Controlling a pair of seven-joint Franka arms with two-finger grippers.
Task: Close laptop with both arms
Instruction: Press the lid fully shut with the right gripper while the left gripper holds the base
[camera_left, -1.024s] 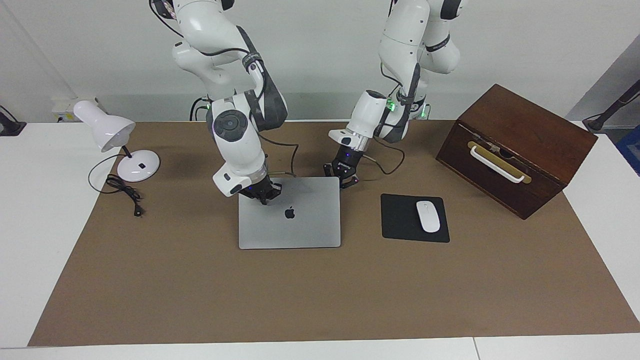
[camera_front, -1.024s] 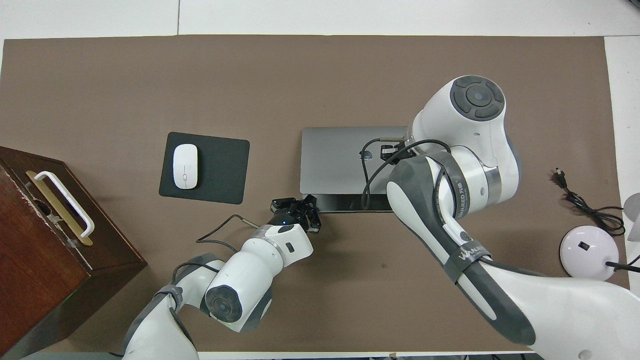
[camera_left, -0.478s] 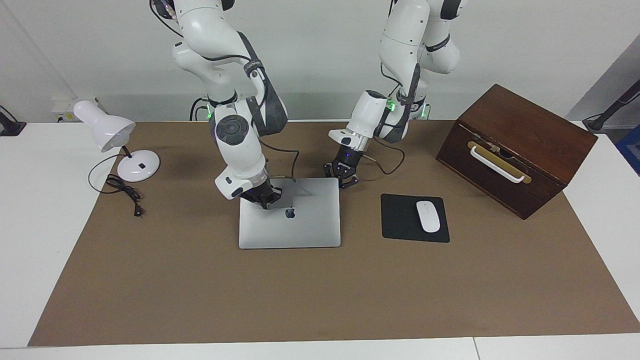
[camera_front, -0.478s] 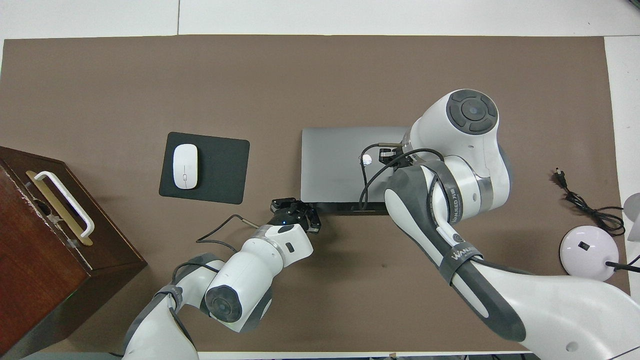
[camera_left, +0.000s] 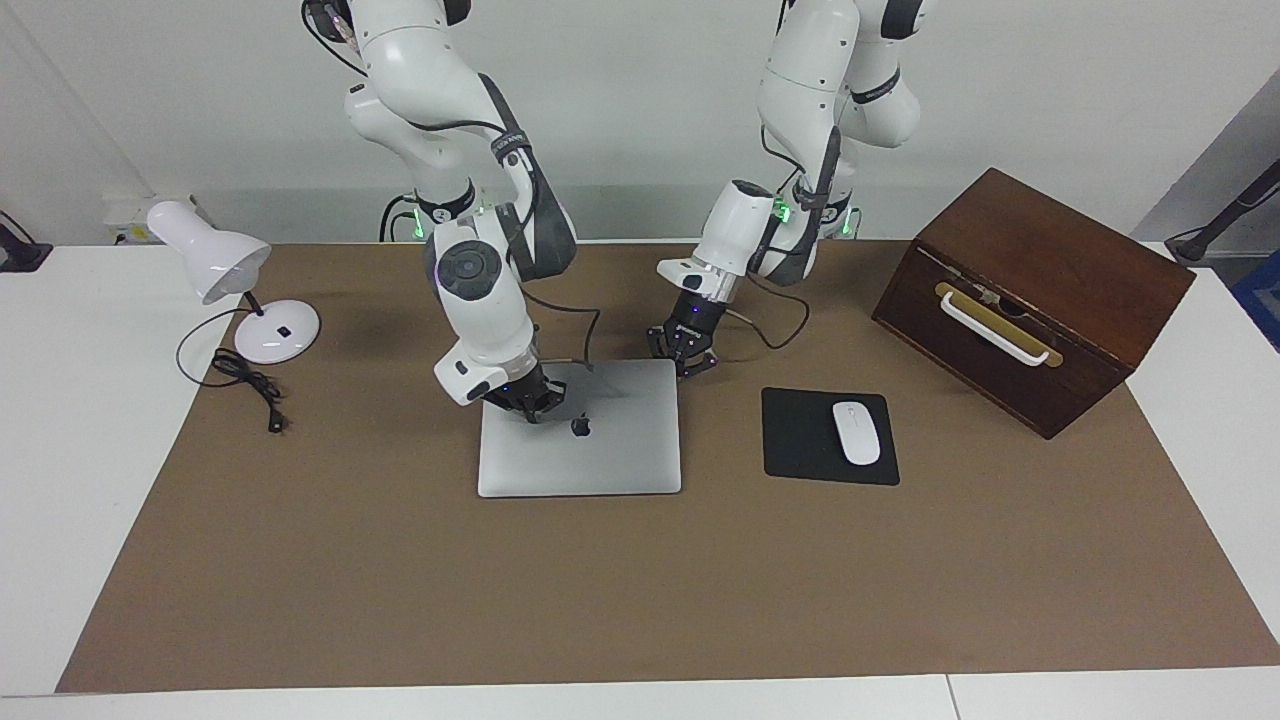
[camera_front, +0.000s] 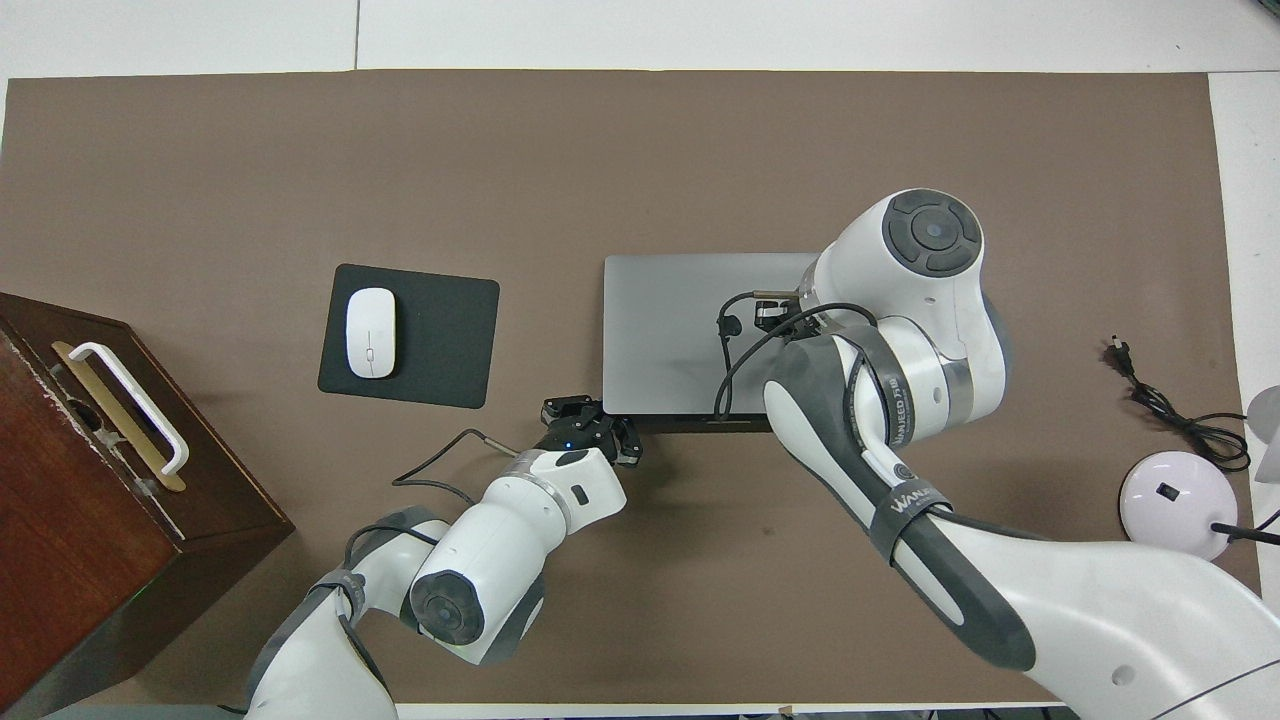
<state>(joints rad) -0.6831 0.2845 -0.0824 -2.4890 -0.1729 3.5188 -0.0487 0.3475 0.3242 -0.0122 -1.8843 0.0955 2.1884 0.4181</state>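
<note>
Two arms met at the laptop (camera_left: 600, 450), which lay just left of centre in the facing view, lid almost flat. One, the right gripper (camera_left: 530, 408), pressed on the lid beside the dark logo, fingertips together and holding nothing. At the lid's upper right corner sat the left gripper (camera_left: 688, 362), likewise pinched together on nothing. Right of the laptop lay a mouse pad (camera_left: 800, 440) with a white mouse (camera_left: 856, 432).
</note>
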